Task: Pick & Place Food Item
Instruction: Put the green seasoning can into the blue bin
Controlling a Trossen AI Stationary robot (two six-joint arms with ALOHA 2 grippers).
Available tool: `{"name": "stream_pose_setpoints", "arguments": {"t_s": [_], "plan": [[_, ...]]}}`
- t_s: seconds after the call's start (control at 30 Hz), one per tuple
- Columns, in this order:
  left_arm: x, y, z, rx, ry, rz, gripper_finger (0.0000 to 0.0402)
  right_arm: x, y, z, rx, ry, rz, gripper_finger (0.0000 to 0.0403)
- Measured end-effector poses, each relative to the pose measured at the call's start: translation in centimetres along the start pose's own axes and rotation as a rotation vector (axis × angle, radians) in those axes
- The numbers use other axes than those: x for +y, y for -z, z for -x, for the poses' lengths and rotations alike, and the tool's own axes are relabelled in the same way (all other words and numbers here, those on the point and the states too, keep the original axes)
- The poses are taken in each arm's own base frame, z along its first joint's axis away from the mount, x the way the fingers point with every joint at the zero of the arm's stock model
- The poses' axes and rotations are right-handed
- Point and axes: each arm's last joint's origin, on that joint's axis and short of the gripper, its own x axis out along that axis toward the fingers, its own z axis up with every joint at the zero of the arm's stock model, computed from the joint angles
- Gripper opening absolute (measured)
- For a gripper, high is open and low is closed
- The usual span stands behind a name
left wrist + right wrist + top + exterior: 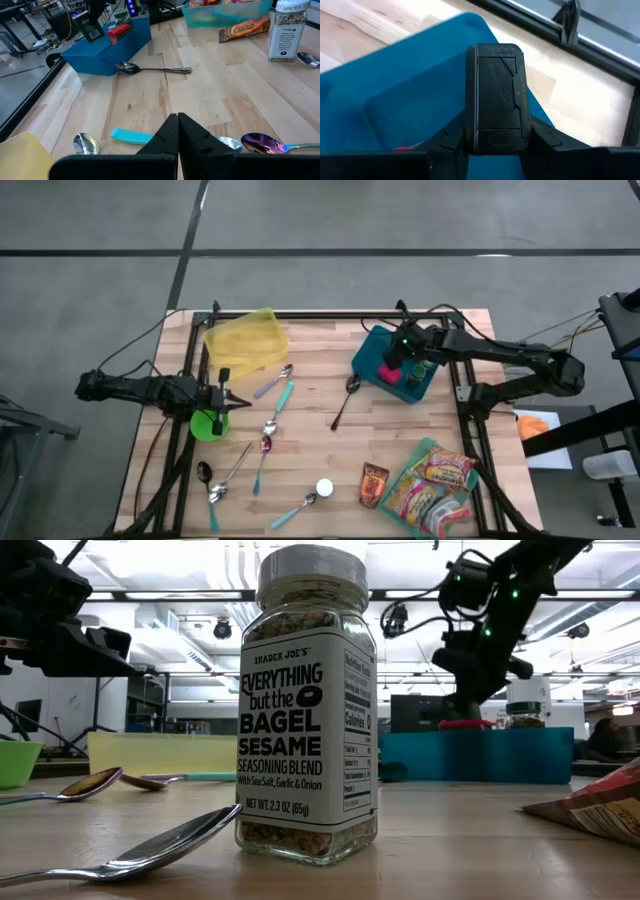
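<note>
Wooden table (400,435) is carrying scattered spoons; at two o'clock, right gripper (408,360) is grasping a dark packaged item (496,98) over the blue bin (375,352). Left gripper (222,395), clenched, is waiting at nine o'clock.

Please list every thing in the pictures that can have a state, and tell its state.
left gripper: shut, empty, above the table beside the green bowl.
right gripper: shut on dark packet, over the blue bin.
seasoning jar: upright, lid on.
blue bin: holds a red item.
yellow bin: looks empty.
teal tray: filled with snack packets.
</note>
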Motion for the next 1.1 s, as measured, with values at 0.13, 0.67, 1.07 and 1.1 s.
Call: {"name": "stream_pose_setpoints", "arguments": {"t_s": [0.13, 0.67, 1.07, 1.1], "plan": [[0.0, 0.0, 0.0, 0.000, 0.000, 0.000, 0.0000, -0.7, 0.2, -0.7, 0.034, -0.016, -0.022, 0.0120], [0.0, 0.0, 0.0, 0.000, 0.000, 0.000, 0.0000, -2.0, 2.5, -3.2, 0.083, -0.040, -0.061, 0.0120], [0.0, 0.0, 0.0, 0.000, 0.000, 0.000, 0.0000, -2.6, 3.0, -3.8, 0.089, -0.024, -0.083, 0.0143], [0.0, 0.0, 0.0, 0.000, 0.000, 0.000, 0.0000, -2.6, 3.0, -3.8, 0.088, -0.024, -0.083, 0.0154]]}}
